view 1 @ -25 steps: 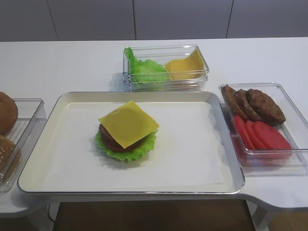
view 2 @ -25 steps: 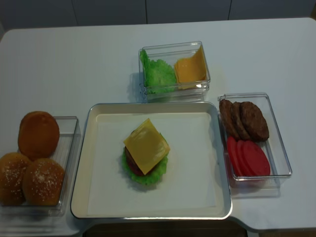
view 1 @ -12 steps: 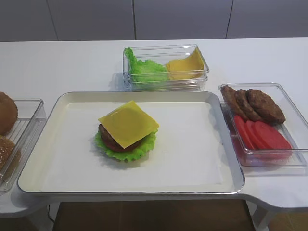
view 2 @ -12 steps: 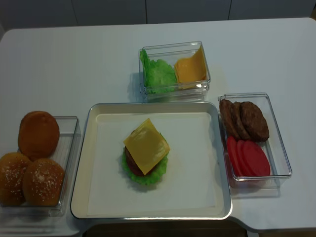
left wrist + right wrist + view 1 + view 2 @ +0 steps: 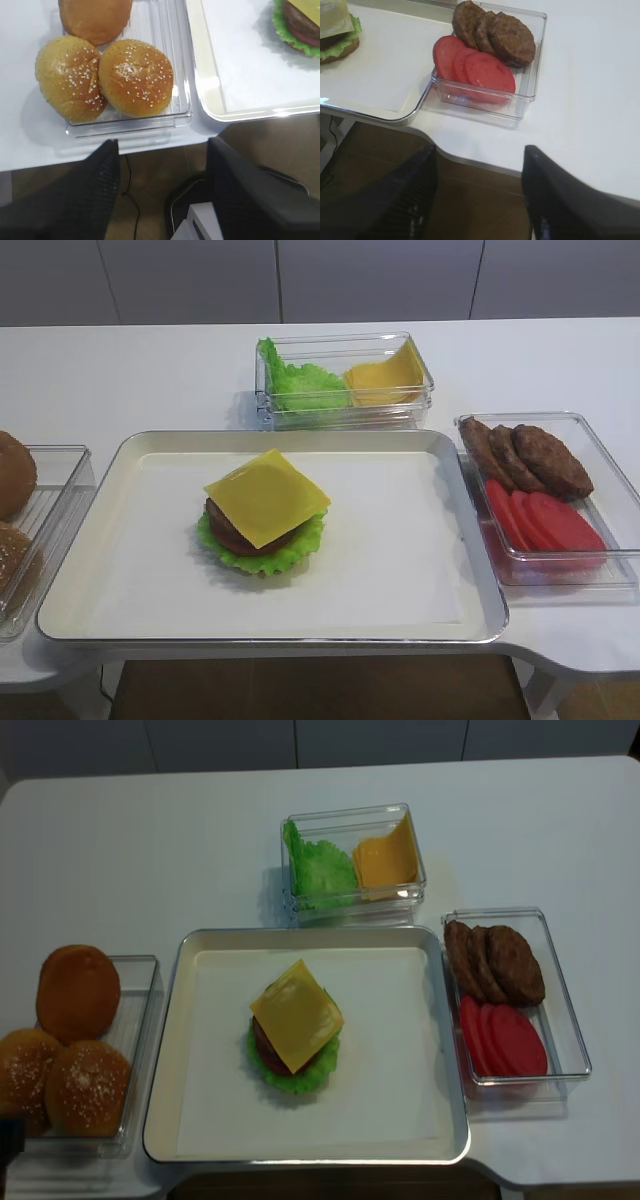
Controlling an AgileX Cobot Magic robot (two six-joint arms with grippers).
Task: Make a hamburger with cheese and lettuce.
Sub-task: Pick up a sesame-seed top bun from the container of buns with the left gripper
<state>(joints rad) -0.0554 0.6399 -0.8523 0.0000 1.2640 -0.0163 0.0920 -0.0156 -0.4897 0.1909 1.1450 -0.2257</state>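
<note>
Since the earlier frames only a dark tip has edged into the lower left, while the hamburger, lettuce under cheese, is seen mid-tray, with no top bun yet; the left tool and right tool are seen released.

yellow cheese, green ruffled lettuce, sesame-speckled golden buns, red tomato slices

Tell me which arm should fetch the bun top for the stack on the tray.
Left, probably. The left gripper hangs open just short of the box of sesame buns, left of the tray. The right gripper, also open, sits by the patties and tomato slices, across the tray from the hamburger.
</note>
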